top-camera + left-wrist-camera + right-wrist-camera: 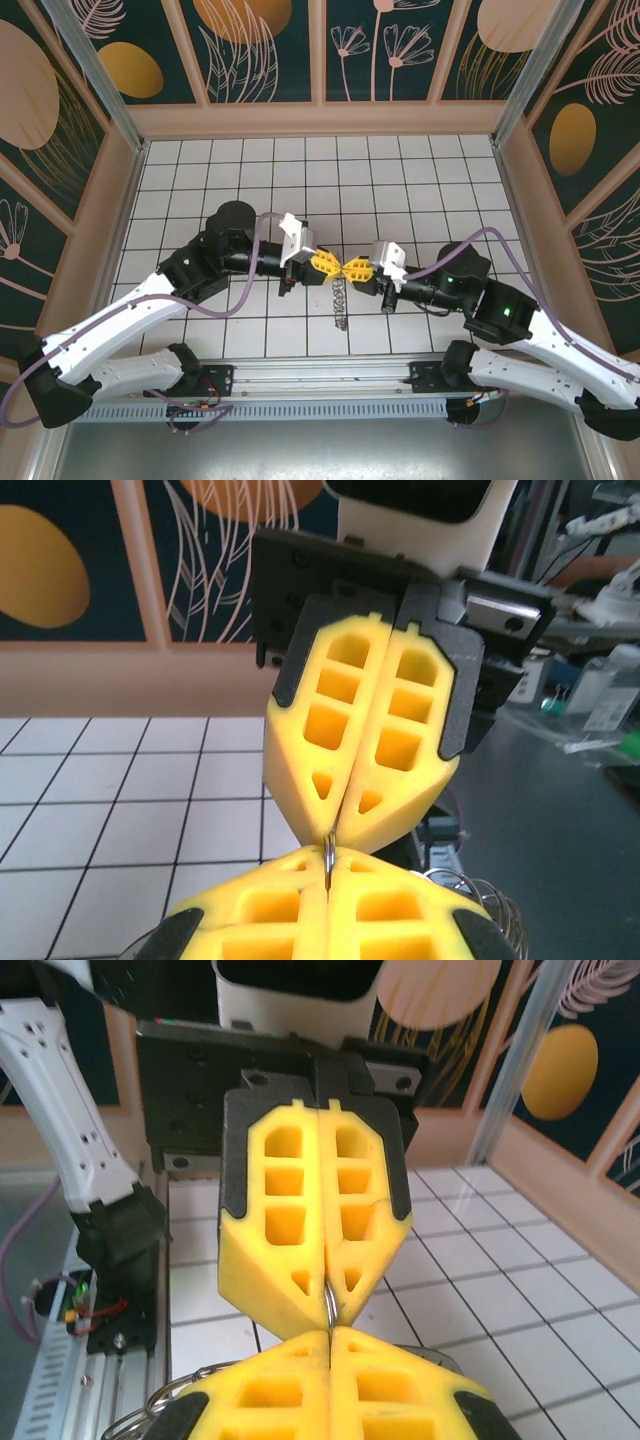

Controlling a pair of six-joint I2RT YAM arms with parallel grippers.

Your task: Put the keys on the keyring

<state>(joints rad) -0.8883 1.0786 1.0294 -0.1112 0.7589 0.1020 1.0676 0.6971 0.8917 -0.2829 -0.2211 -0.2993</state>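
Metal rail [320,385] nearest; white tiled floor [300,170] under keyring [341,300]; dark floral walls [350,50].

White tiled floor [420,180], square grid w/ dark grout lines. Boxed in on 3 sides by wall panels [260,50]: dark teal w/ gold ovals & pale line-drawn flowers, split by light wood strips. Pale wood skirting [320,120] along base of back wall. Silver metal posts [95,70] slanting up at both far corners. Slotted alu rail [320,385] along near edge, grey sheet [320,450] just below it. Blurred bottle [612,685] on dark bench [560,820], right side of left wrist view.
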